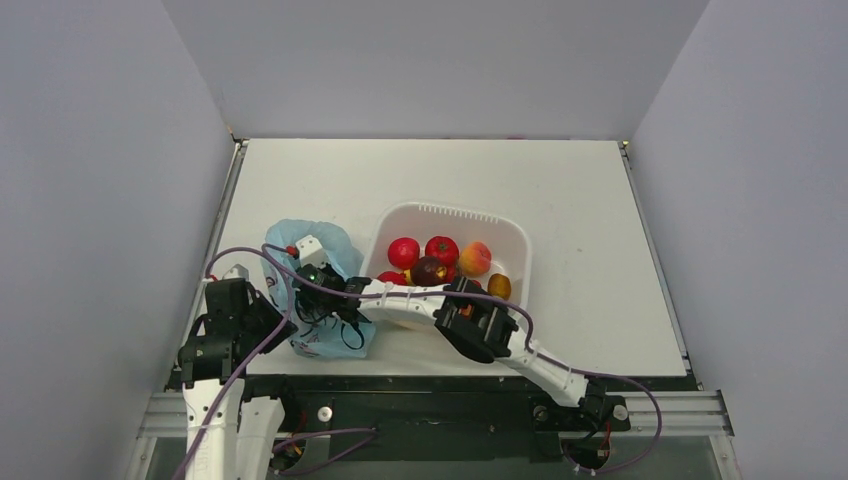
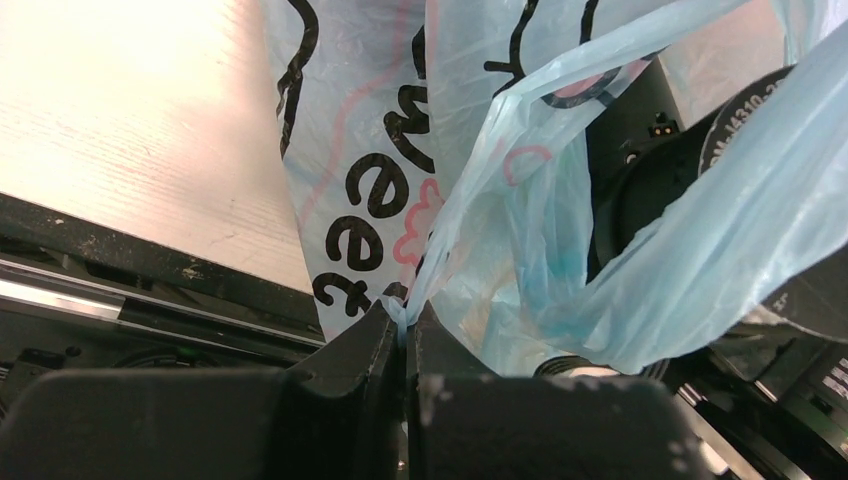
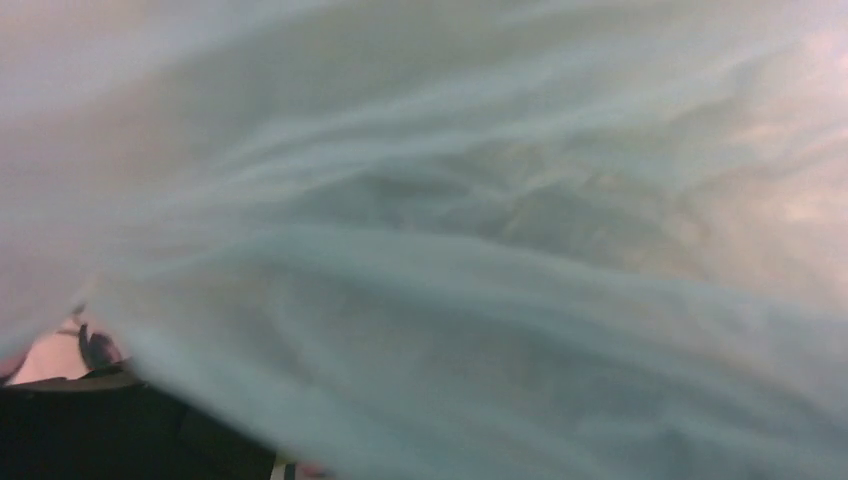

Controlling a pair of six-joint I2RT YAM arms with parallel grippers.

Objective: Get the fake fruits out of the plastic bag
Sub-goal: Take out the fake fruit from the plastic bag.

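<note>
Left gripper (image 2: 405, 328) pinches plastic bag (image 2: 520, 250); right view veiled.

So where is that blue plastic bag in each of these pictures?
Top external: plastic bag left of the white tub.
Left wrist: centre and right, pinched by the left hand.
Right wrist: blurred, fills nearly the whole picture.
Shared landmark: white table, top and left wrist only.

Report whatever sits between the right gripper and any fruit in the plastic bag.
The plastic bag itself: loose blue film drapes across the right wrist view, so no fruit shows ahead of the right gripper. The left gripper pinches one fold.
</note>
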